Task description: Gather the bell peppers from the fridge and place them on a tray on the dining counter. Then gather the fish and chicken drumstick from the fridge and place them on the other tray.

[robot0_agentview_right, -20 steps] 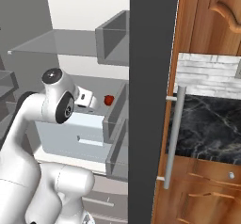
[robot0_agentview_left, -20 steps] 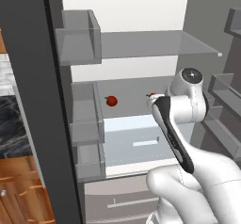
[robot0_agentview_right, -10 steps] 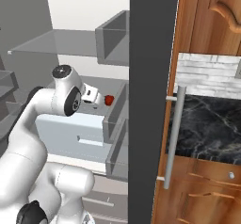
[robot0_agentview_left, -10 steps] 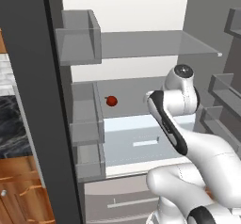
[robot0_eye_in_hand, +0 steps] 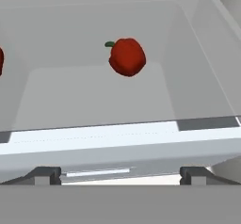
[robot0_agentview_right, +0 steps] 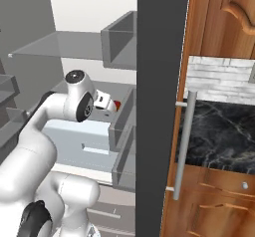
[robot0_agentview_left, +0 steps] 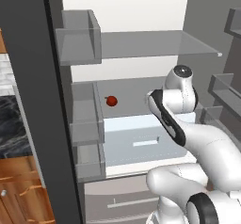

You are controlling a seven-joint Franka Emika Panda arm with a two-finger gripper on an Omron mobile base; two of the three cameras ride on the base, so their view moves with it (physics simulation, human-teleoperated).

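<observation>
A red bell pepper (robot0_eye_in_hand: 127, 57) with a green stem lies at the back of the fridge's middle shelf (robot0_eye_in_hand: 94, 96); a second one shows as a small red ball (robot0_agentview_left: 111, 100) near the shelf's left wall. The second one is cut off by the left edge of the hand view. My gripper (robot0_eye_in_hand: 121, 173) is open and empty, in front of the shelf's lip and short of the pepper, with one dark fingertip (robot0_eye_in_hand: 44, 173) at each lower corner. In the right base view the white hand (robot0_agentview_right: 103, 101) points at the pepper (robot0_agentview_right: 117, 104). Fish, chicken drumstick, trays and dining counter are out of view.
A pale drawer (robot0_agentview_left: 141, 140) sits under the shelf and a glass shelf (robot0_agentview_left: 155, 44) above it. Grey door bins (robot0_agentview_left: 84, 124) line the left side. The dark fridge door edge (robot0_agentview_right: 159, 106) and a wooden cabinet with a metal handle (robot0_agentview_right: 182, 146) stand to the right.
The arm has swung left and reached further into the fridge, bringing the hand closer to the pepper. The gripper stays open.
</observation>
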